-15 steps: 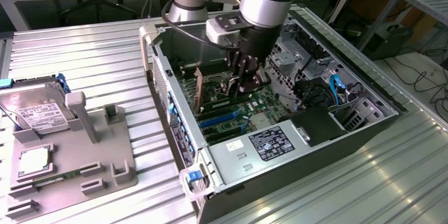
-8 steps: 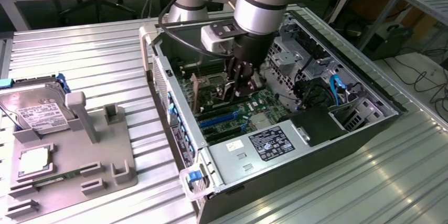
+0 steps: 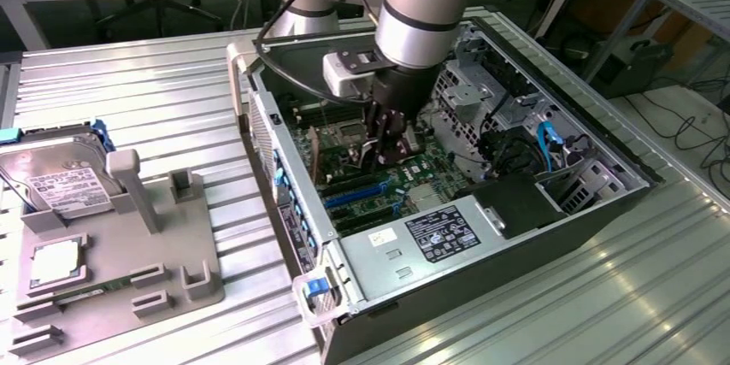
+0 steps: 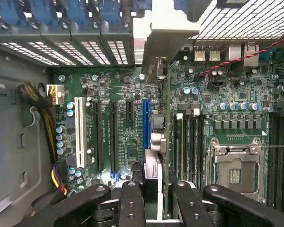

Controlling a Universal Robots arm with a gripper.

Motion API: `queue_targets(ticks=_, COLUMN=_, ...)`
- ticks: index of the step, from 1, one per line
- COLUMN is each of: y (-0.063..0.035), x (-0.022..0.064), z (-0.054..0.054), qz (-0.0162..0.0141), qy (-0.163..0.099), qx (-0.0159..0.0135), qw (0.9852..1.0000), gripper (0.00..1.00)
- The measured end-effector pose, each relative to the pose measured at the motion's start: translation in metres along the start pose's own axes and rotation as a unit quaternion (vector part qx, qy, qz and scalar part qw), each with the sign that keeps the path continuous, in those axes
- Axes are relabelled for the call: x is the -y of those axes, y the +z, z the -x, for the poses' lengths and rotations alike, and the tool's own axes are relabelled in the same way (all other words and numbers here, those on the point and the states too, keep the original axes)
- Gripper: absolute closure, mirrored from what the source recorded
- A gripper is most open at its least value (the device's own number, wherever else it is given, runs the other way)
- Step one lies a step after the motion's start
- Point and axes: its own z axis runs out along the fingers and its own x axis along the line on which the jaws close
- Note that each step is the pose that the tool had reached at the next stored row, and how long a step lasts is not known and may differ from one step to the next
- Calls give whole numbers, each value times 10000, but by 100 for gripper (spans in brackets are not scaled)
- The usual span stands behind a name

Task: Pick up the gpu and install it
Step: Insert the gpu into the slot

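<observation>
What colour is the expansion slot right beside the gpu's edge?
Blue. The expansion slot runs alongside the gpu, clearest in the wrist view.

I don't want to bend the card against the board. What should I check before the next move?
1. Grip: ok. The claw is shut on the gpu, which stands edge-on between its fingers.
2. Line-up: ok. The card's edge runs parallel to the blue slot.
3. Card exactly over the blue slot: cannot tell. It looks just beside it.
4. Bracket end: ok. The silver bracket points toward the case's vented rear wall.
5. Cables: ok. The yellow and black bundle lies apart from the slots.
6. Seating: cannot tell. The contact edge is hidden.
</observation>
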Motion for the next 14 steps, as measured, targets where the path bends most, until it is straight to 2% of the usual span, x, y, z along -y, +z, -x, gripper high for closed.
queue_targets(ticks=7, y=50, x=-2, z=-35, qz=0, qy=-151, qx=2, qw=9999, gripper=72)
queue_targets(ticks=14, y=168, x=-35, z=-37, qz=1, qy=-159, qx=1, qw=9999, gripper=72)
